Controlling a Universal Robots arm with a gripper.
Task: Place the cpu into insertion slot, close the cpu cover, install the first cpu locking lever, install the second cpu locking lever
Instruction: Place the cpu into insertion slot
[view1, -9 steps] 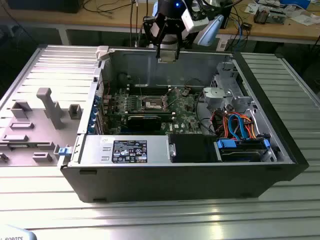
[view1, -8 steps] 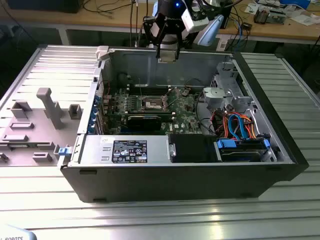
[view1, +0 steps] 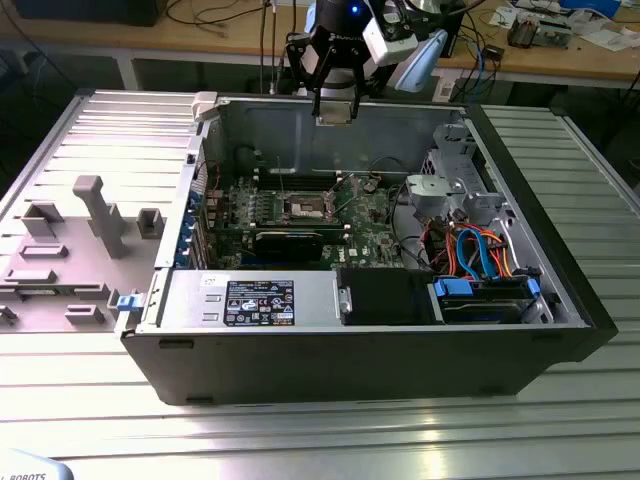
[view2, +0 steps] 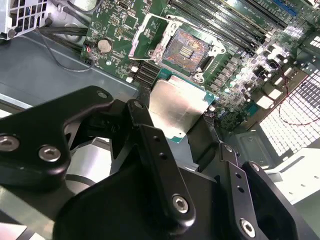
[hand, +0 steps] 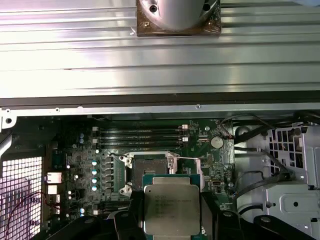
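Observation:
My gripper (view1: 335, 110) hangs above the back wall of the open computer case and is shut on the cpu (view1: 335, 114). In both wrist views the cpu (view2: 177, 107) (hand: 171, 207) is a flat silver square clamped between the black fingers (view2: 145, 120). The insertion slot (view1: 305, 208) (view2: 187, 47) (hand: 150, 162) lies uncovered on the green motherboard, dark centre inside a silver rim, well below the chip. The cpu cover (view2: 140, 39) looks raised at one side of the socket.
A long black expansion card (view1: 288, 240) lies in front of the socket, with memory slots (hand: 137, 135) beside it. A power supply (view1: 250, 300) and a drive bay with orange and blue cables (view1: 480, 255) fill the case's front. Grey fixtures (view1: 95, 215) stand at the exterior view's left.

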